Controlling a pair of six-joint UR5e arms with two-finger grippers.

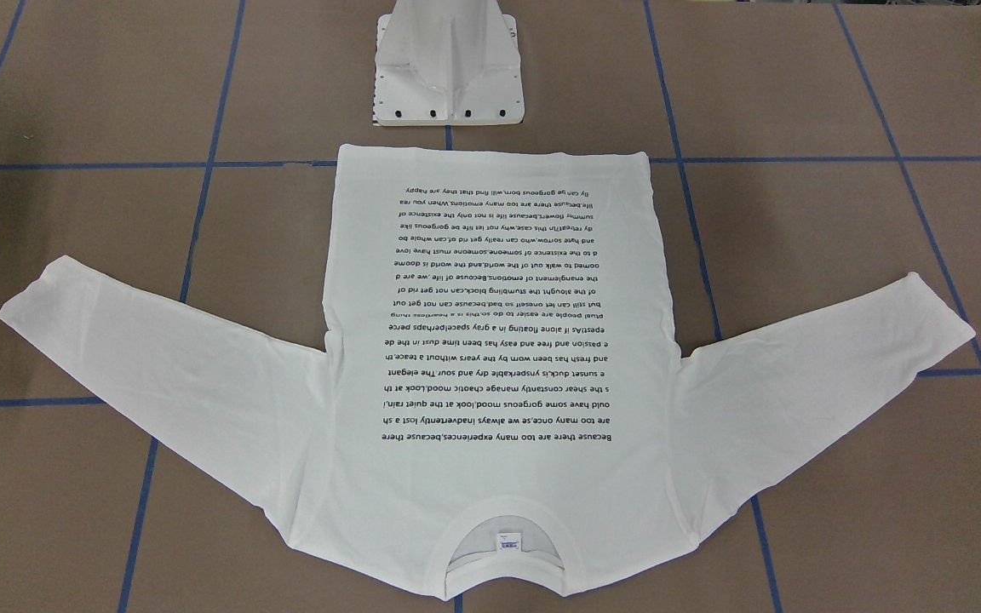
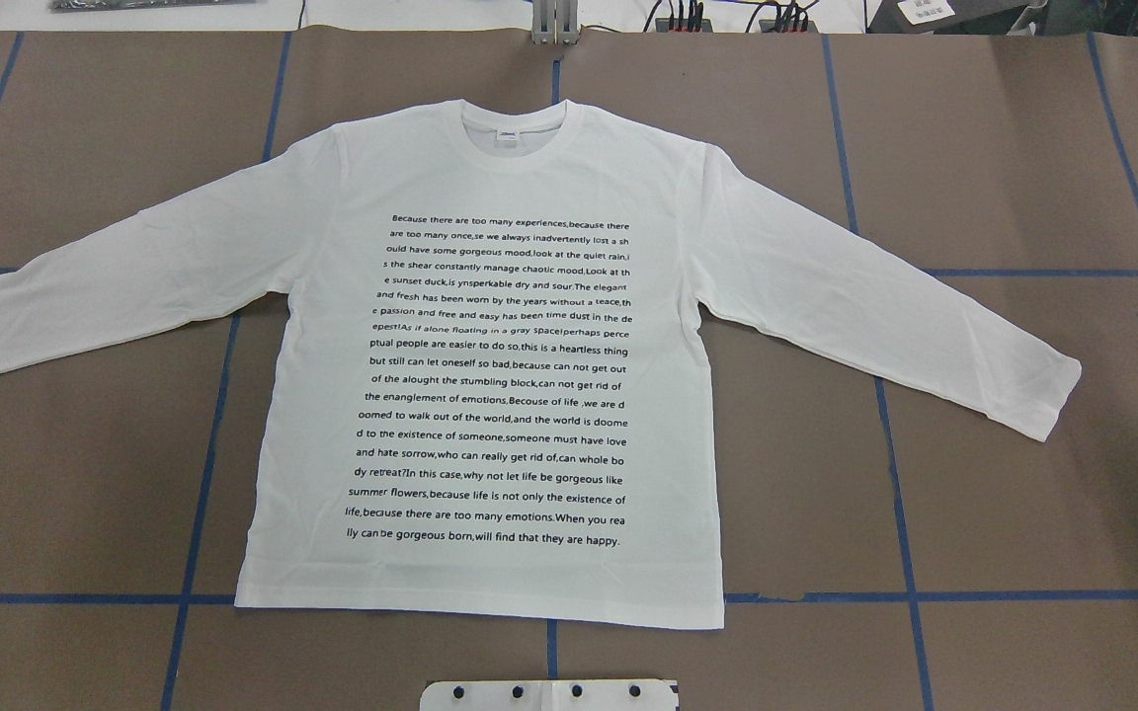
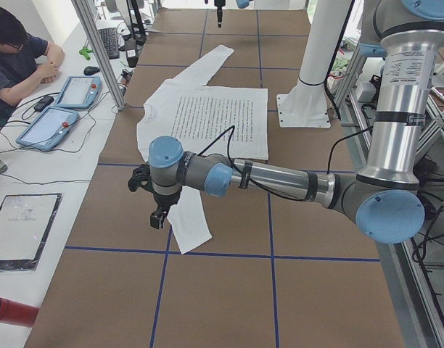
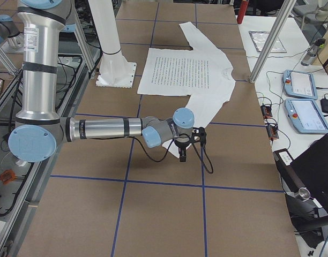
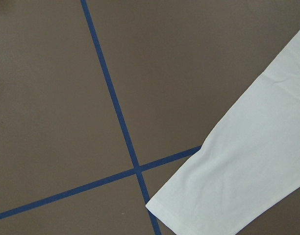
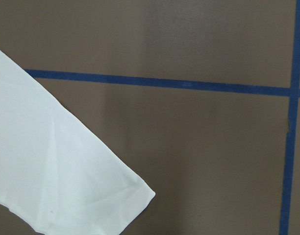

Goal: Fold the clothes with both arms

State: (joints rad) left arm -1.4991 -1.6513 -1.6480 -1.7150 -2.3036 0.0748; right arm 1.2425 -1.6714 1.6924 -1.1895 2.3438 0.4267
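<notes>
The clothes are one white long-sleeved T-shirt [image 2: 500, 395] lying flat on the brown table, text side up, both sleeves spread out; its neck [image 1: 503, 545] points away from the robot. My left arm [image 3: 280, 177] reaches out, and its gripper [image 3: 158, 217] hangs well above the near sleeve's cuff [image 3: 189, 225]. My right arm [image 4: 99, 128] does the same, its gripper [image 4: 183, 155] hanging by the other cuff [image 6: 57, 176]. I cannot tell whether either gripper is open or shut. The left wrist view shows only a cuff [image 5: 238, 171] and no fingers.
The white pedestal [image 1: 448, 77] stands just behind the shirt's hem. Blue tape lines [image 2: 203, 474] grid the table. A person [image 3: 15, 58] sits at a side bench with two tablets [image 3: 62, 109]. A laptop [image 4: 314, 171] is also on that side.
</notes>
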